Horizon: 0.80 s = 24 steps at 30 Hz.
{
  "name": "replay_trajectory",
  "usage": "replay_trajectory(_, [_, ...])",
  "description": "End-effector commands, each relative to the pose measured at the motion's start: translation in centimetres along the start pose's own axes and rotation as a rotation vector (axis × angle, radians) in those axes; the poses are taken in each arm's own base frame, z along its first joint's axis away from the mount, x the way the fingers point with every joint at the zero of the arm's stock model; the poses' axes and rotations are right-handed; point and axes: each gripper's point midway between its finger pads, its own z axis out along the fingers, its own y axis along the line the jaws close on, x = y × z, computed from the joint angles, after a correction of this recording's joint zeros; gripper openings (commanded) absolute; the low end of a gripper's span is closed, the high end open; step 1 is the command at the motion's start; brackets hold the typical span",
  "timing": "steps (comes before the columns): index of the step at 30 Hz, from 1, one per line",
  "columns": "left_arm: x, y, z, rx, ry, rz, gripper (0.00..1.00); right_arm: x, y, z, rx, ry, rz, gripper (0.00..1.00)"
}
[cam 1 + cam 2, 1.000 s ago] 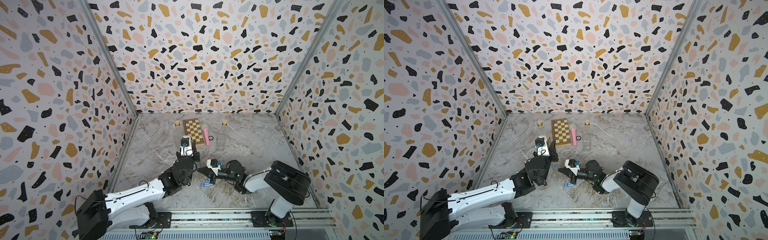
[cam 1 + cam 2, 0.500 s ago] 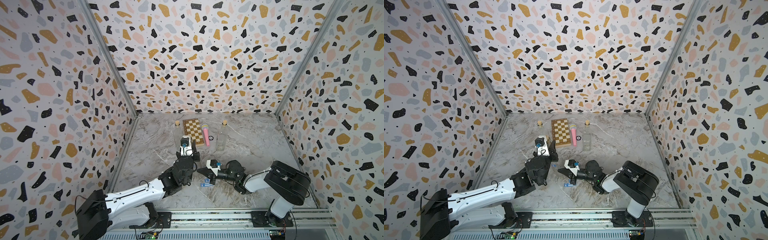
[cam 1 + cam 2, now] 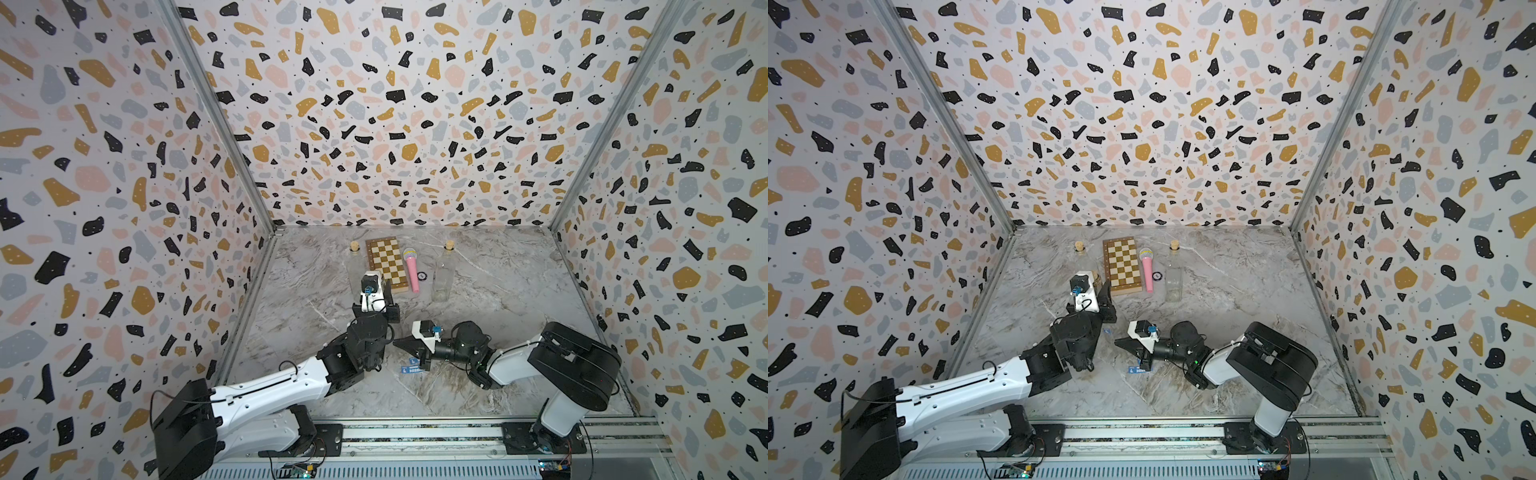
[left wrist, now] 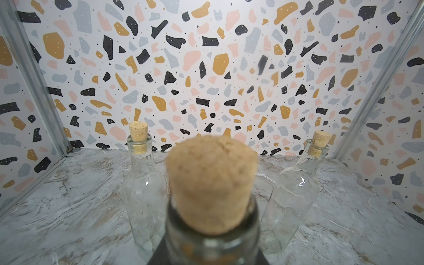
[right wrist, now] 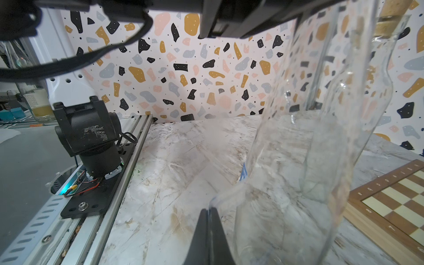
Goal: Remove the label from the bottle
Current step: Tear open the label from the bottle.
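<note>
Bottle [image 5: 298, 160]: near-centre, neck clamped in your left gripper [image 3: 1102, 297] | right gripper [image 5: 208, 213]: pinched tight on label [image 5: 229, 195] edge | progress: peel looks begun, label partly attached; you have the pull-off left.

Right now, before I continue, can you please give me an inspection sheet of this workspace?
Surface: marble-pattern table, blue scrap lying on it.
Job's things: bottle upright; clear label strip partly peeled off it.
Clutter: two spare bottles, chessboard, pink microphone, small round item.
Pincers: left pincer grips the bottle; right pincer shut on the strip.
Cables: black cable looping on the left arm.
Surroundings: patterned walls, front rail.
</note>
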Motion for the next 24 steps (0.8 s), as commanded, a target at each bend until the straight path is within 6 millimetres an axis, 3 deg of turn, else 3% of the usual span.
replay_trajectory(1, [2.16, -0.08, 0.13, -0.002, 0.058, 0.030, 0.00, -2.43, 0.84, 0.26, -0.038, -0.058, -0.041, 0.00])
replay_trajectory(24, [2.19, -0.14, 0.11, 0.001, 0.059, 0.031, 0.00, -2.44, 1.37, 0.52, -0.069, -0.055, -0.042, 0.00])
